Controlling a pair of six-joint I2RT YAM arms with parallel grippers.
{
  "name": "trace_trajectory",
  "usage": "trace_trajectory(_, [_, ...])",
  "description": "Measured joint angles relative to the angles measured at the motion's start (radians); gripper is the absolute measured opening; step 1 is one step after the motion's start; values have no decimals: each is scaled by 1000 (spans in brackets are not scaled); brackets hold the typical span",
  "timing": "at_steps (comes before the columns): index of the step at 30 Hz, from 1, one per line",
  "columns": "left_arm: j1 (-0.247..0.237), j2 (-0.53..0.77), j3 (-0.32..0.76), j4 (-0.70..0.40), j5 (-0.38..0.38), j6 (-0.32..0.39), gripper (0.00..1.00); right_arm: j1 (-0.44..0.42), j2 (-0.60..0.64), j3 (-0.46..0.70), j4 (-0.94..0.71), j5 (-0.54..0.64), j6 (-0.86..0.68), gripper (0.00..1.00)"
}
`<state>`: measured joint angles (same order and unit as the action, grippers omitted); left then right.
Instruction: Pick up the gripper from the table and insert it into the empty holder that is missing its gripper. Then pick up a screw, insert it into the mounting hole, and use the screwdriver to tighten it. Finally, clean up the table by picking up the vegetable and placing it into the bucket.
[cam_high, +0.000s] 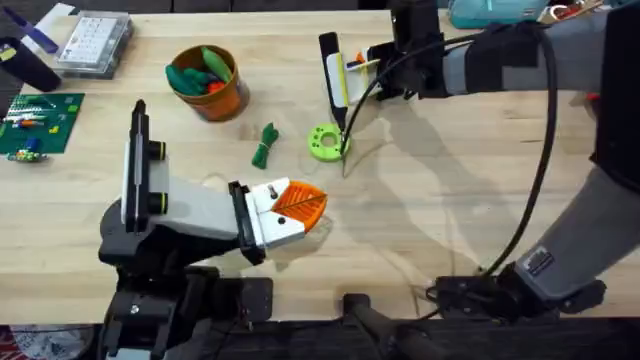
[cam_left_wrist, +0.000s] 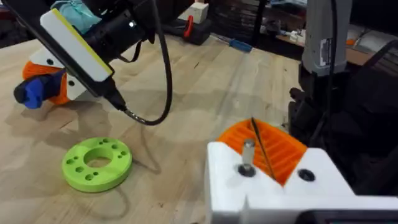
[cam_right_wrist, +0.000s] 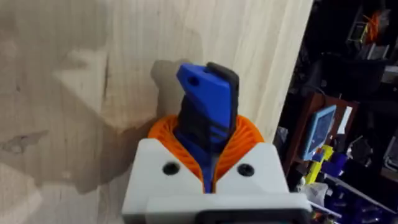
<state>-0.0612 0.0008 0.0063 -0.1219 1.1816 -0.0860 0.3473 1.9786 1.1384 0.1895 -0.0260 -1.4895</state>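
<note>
My left gripper (cam_high: 312, 206) lies low over the near middle of the table (cam_high: 450, 210). Its orange pads (cam_left_wrist: 281, 148) are pressed together, and I can make out nothing between them. Just beyond it and a little to the left, the vegetable (cam_high: 265, 146) lies loose on the wood. The lime-green disc (cam_high: 325, 142) sits flat to its right, close by but not touching. My right arm reaches in from the right, over the disc's far side. My right gripper (cam_right_wrist: 206, 138) is clenched on the blue screwdriver (cam_right_wrist: 203, 93), which stands out between its pads. Beyond the loose vegetable and a little to the left, the orange bucket (cam_high: 210, 86) holds green and red toy vegetables.
</note>
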Motion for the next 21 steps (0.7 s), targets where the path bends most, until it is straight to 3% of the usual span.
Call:
trace_trajectory(18, [0,0,0,0,0,0,8,0,0,15,-68,3,-26,53])
trace_trajectory(19, [0,0,0,0,0,0,8,0,0,15,-68,4,-24,108])
trace_trajectory(21, [0,0,0,0,0,0,8,0,-2,20,-68,4,-23,386])
